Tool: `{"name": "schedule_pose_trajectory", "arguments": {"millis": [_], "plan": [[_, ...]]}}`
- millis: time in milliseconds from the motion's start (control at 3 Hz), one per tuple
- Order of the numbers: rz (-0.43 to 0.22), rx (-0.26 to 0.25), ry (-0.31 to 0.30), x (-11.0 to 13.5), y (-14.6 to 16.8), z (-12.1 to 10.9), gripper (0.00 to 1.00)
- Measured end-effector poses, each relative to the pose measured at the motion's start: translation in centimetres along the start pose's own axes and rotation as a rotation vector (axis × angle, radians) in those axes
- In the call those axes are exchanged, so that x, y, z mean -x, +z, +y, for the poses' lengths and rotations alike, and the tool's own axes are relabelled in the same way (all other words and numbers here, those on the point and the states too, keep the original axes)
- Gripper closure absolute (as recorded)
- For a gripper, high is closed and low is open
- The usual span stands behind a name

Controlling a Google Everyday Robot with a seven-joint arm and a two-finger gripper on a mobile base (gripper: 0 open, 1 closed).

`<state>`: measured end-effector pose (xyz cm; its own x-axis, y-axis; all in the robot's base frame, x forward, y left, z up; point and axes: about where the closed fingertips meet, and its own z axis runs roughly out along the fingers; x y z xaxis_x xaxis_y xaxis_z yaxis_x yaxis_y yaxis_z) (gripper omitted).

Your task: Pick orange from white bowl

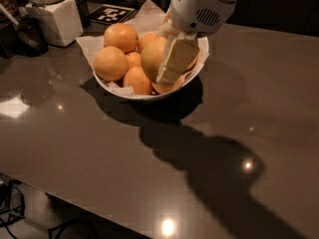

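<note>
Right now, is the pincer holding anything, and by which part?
It looks so: the pincer grips one orange by its sides, over the white bowl; the near finger presses its right side, the far one is hidden.

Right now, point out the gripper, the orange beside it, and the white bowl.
gripper [172, 63]: camera view, pale lower part, above the bowl.
orange [152, 59]: camera view, its exposed left side.
white bowl [149, 97]: camera view, near wall below the rim.

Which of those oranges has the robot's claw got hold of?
The orange topmost in the white bowl, with the gripper closed on it; the rest lie lower, beside and beneath it.
</note>
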<state>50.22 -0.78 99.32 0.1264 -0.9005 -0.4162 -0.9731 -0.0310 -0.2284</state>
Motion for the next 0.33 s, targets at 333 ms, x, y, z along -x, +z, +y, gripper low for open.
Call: {"name": "schedule_pose_trajectory", "arguments": {"millis": [333], "plan": [[0.004, 0.001, 0.002, -0.16, 0.02, 0.23, 1.00]]}}
